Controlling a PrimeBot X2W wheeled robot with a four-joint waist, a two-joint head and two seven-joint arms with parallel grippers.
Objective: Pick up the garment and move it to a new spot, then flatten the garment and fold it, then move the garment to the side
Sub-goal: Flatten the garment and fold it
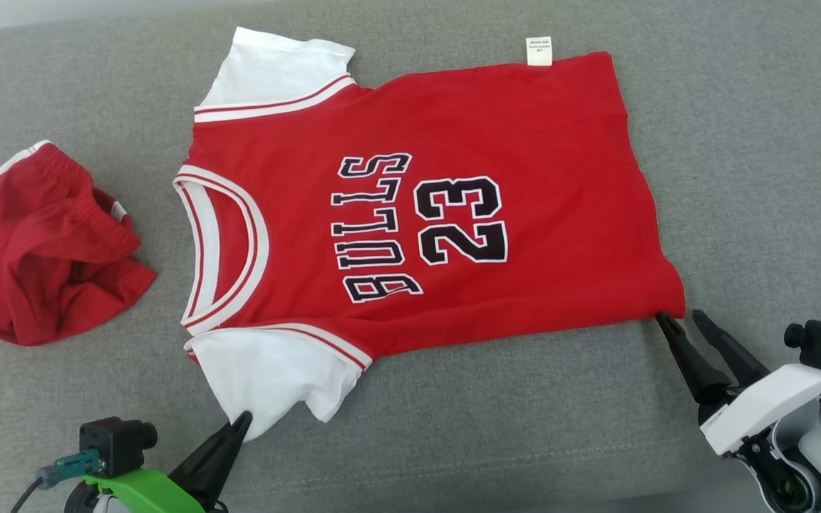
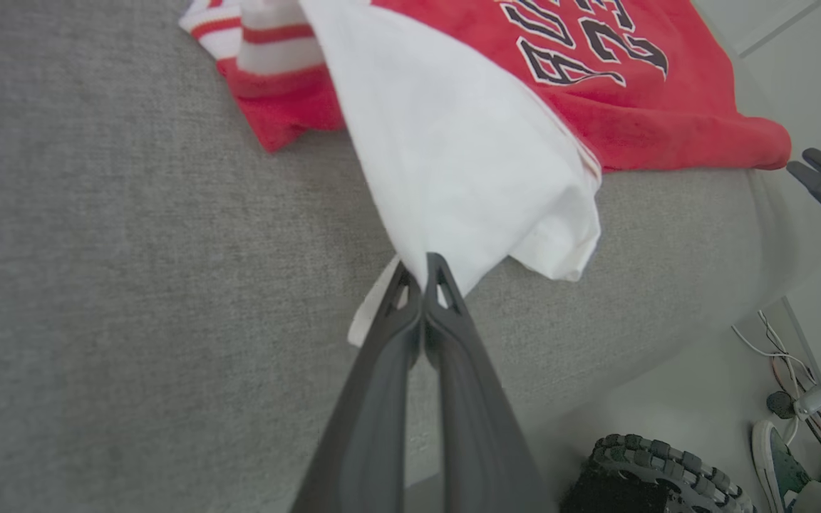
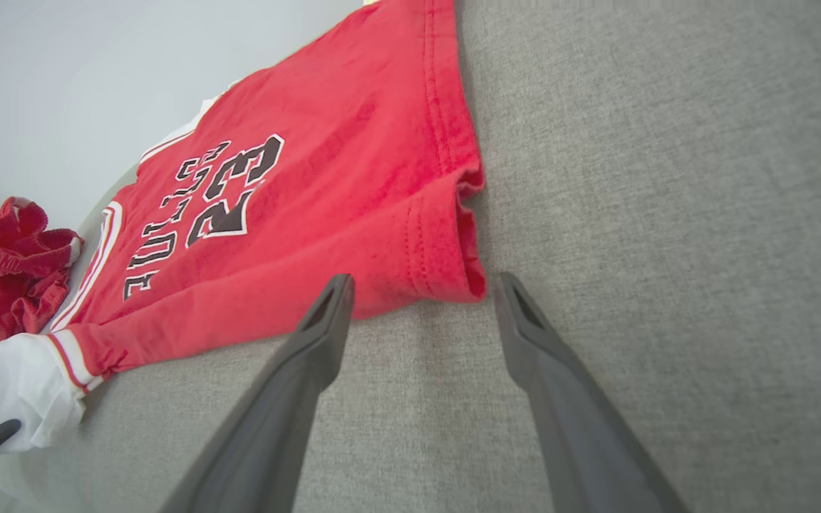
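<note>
**Soft jersey, pinched at one sleeve, hem corner not yet taken**

The garment, a red jersey [image 1: 567,214] with white sleeves and "BULLS 23" on the chest, lies spread face up on the grey cushion [image 1: 752,142]. It is just beside a crumpled pair of red shorts [image 1: 47,256]. Its collar is the end nearest the shorts and its hem the end farthest from them. It looks largely flat, with slight puckers along the edges.

The left gripper [image 2: 425,267] is clenched on the tip of the white sleeve [image 1: 268,370] at the shorts' end of the jersey, on the robot's side. The left wrist view shows the cloth drawn into a peak between the closed fingers. The right gripper [image 3: 423,281] is released and grasps nothing. Its fingers are spread at the hem corner [image 1: 667,303] on that same side edge, at the end away from the shorts.

The jersey looks like a thin knit: light, limp, and not fragile. It will likely sag and drape between whatever points hold it, so a single pinch would leave the rest trailing and bunching. The woven cushion probably drags on it a little rather than letting it slide.

The best holds are the stitched, doubled edges, meaning the sleeve cuff and the hem corner. Both layers should be caught so that front and back travel together. If the right gripper took the hem corner, the two holds could keep that side edge taut for folding. The main risk is nipping only the top layer.
</note>
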